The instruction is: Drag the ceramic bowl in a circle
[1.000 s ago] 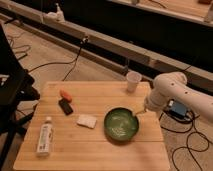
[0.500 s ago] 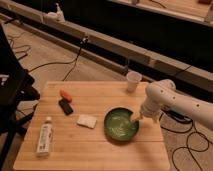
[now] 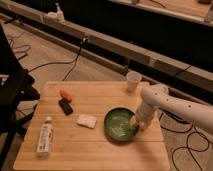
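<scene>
Wood tabletop (image 3: 100, 155), near edge first: white bottle (image 3: 45, 139) at front left, then the ceramic bowl (image 3: 118, 125) right of centre, with a white block (image 3: 87, 120) just to its left. Gripper (image 3: 134, 121) sat at the bowl's right rim — partly open; closing or not, couldn't tell. Suggest light downward pressure and a tight circle, staying off the block and the white cup (image 3: 133, 80) behind. Versus a second earlier — arm had swung in over the rim; bowl hadn't shifted.
</scene>
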Action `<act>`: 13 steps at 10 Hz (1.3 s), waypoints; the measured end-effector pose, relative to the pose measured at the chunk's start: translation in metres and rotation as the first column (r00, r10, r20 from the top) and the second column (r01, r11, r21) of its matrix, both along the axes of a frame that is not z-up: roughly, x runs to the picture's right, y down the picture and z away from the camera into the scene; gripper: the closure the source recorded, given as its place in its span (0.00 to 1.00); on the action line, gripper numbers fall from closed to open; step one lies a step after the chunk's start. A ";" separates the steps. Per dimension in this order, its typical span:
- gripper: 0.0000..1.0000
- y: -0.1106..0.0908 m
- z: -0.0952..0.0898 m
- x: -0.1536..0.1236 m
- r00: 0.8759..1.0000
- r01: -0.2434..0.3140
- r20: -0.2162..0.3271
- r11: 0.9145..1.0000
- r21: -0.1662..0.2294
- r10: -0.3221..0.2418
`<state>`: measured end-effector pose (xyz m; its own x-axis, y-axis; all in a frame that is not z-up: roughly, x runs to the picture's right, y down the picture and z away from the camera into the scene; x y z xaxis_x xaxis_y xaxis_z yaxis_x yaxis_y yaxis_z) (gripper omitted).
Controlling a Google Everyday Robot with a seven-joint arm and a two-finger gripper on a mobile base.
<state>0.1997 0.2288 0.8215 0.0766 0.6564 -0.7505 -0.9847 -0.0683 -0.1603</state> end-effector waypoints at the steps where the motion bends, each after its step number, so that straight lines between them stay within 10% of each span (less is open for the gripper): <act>1: 0.73 -0.001 0.000 -0.002 1.000 -0.001 0.006 1.000 -0.001 0.001; 4: 0.99 -0.023 -0.005 0.003 1.000 0.023 -0.013 0.998 0.051 -0.022; 13: 1.00 -0.134 -0.005 -0.017 0.995 0.082 -0.069 0.963 0.257 -0.066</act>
